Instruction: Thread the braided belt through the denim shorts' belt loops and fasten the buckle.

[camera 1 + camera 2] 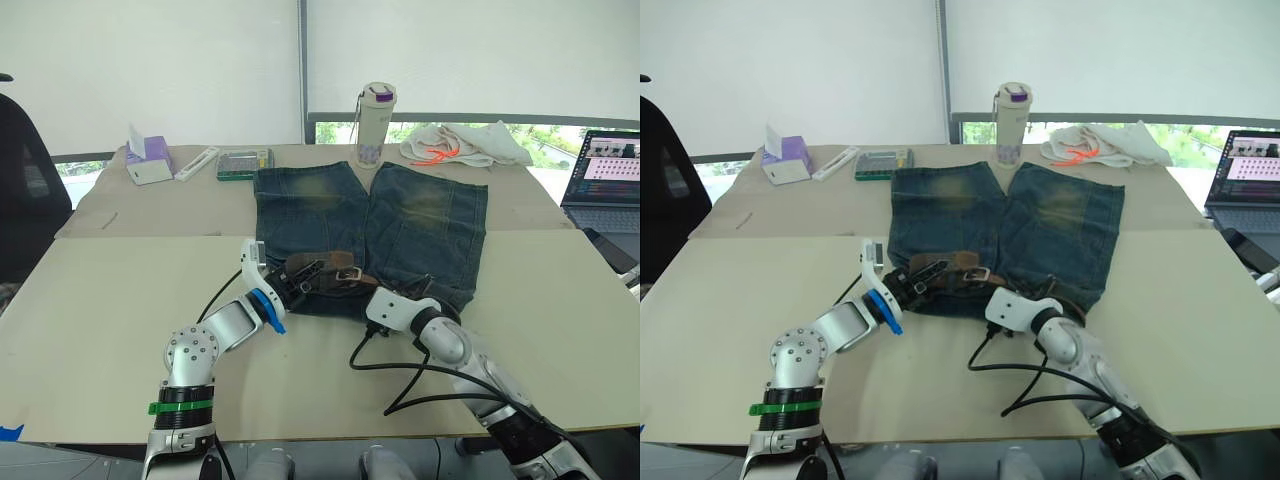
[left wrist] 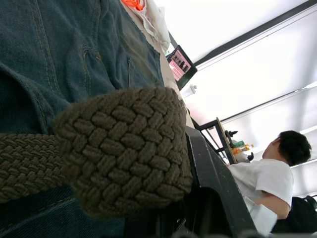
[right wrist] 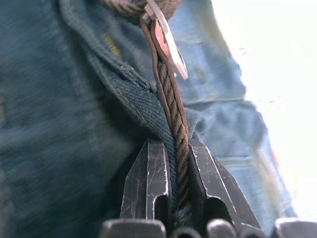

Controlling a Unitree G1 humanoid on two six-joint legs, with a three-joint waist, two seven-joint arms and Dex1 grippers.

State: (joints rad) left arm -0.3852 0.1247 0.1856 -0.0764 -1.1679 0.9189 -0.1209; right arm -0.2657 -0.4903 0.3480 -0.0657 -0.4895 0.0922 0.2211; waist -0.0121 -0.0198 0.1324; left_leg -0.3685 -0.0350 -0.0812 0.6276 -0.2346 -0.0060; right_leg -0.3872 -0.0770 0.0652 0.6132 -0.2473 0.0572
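— Since the belt [image 1: 322, 272] lies along the waistband of the shorts [image 1: 370, 235] at the lower middle of the frame, how much would you call done?

— Part of it, as far as I can judge. The strap runs across the near edge of the denim, and the buckle [image 1: 349, 272] sits near the centre of the waistband with strap on both sides of it. Whether it passes under every one of the loops I cannot tell; they are too small to pick out from the head views. The buckle does not look fastened: in the right wrist view its metal frame [image 3: 166, 37] hangs loose beside the strap.

— So what is left?

— Probably finishing the threading, then closing the buckle.

— And the arms?

— Both reach forward from the bottom of the frame and meet the waistband. The left gripper [image 1: 298, 275] is at the belt's left end; its wrist view shows the braided tip [image 2: 124, 148] pressed against a black finger [image 2: 213, 183], so it seems closed on the belt. The right gripper [image 3: 178, 186] lies at the right part of the waistband, forearm angled in from lower right. Its two fingers are nearly together, pinching the strap edge-on between them, with denim just behind.
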